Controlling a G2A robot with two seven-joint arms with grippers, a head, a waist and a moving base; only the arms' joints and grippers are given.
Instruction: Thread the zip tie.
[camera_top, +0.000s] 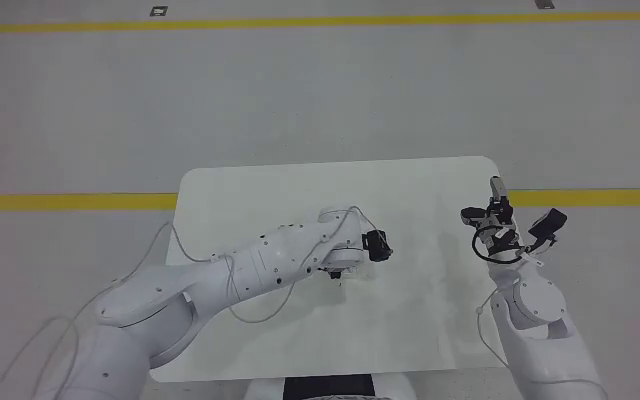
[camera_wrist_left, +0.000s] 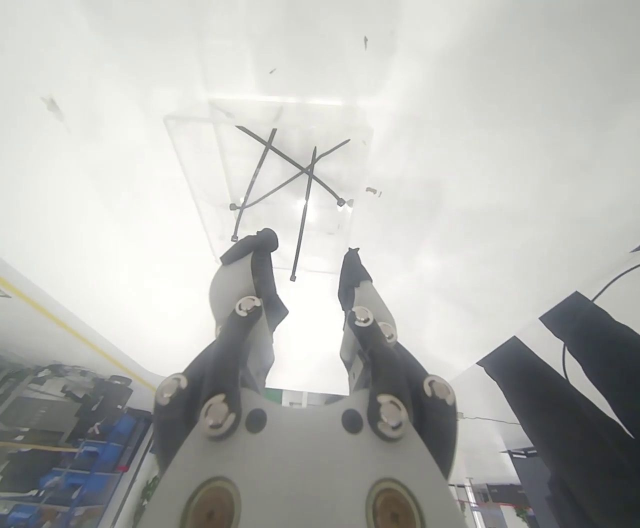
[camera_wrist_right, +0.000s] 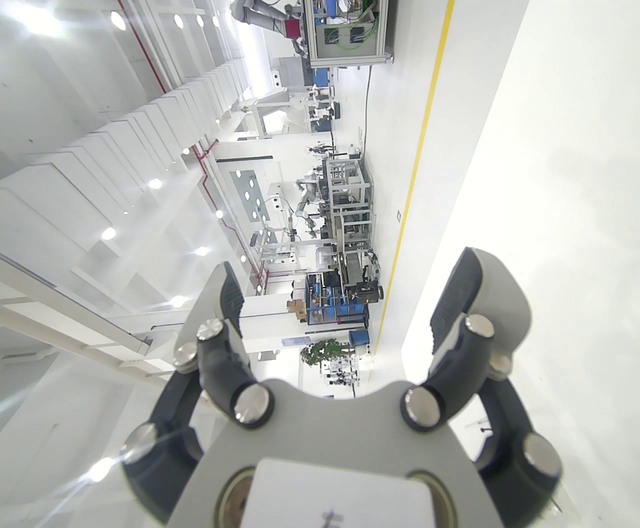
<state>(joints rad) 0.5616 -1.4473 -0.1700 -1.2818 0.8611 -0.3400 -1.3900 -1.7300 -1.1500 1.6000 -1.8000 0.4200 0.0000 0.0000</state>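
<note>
Dark zip ties (camera_wrist_left: 305, 171) lie crossed in the clear tray (camera_wrist_left: 207, 165) just beyond your left gripper (camera_wrist_left: 309, 245), empty but less open than the right gripper (camera_wrist_right: 346, 262); likely light, springy and slippery, so pinch near a head.

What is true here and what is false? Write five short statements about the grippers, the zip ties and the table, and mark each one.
1. The left gripper is open and holds nothing. True.
2. The zip ties lie in a neat parallel row. False: they cross over one another.
3. The zip ties lie in a clear container ahead of the left gripper. True.
4. The right gripper is shut on a zip tie. False: it is open and empty.
5. The right gripper is over the middle of the white table. False: it is at the table's edge, and the left gripper is nearer the middle.
</note>
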